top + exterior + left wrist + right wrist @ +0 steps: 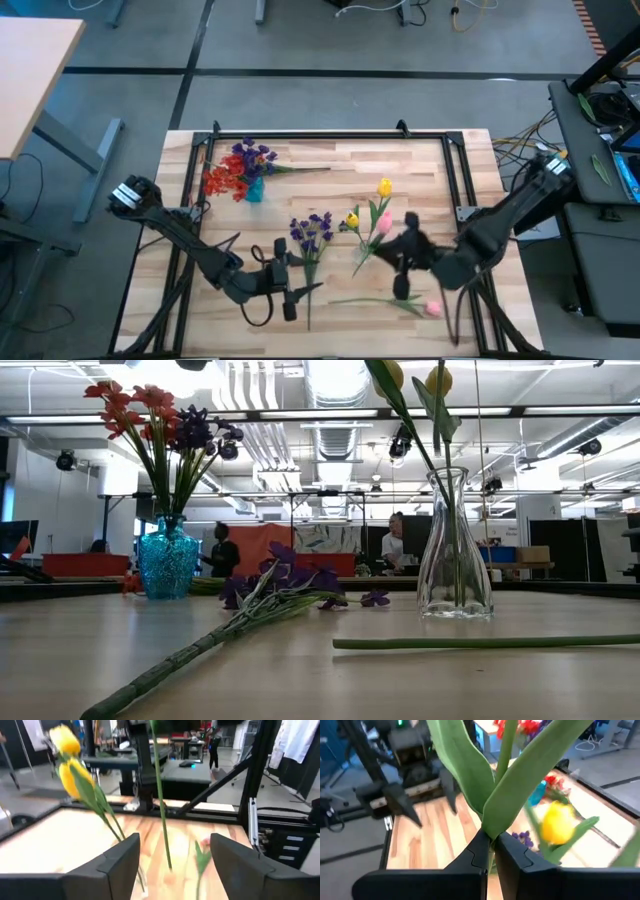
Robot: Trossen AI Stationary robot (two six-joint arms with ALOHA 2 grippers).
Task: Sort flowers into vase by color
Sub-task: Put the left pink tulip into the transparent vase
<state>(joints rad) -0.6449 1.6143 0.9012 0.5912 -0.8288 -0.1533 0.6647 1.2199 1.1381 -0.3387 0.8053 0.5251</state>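
A blue vase at the far left of the table holds red and purple clusters. A clear vase holds two yellow tulips. A purple cluster and a pink tulip lie flat on the table. My right gripper hovers beside the clear vase, shut on a leafy green stem; a pink bud shows next to it. My left gripper is open near the table's near edge, by the purple cluster's stem. My right gripper pinches the green stem between its two fingers, just below where two long leaves branch off. The flower is lifted clear and stands about upright. Its lower stem hangs free below the fingers, above the table.
A black frame runs round the wooden table. The lying pink tulip's long stem stretches across the near right part. The far middle of the table is bare wood. People stand in the room far behind the table.
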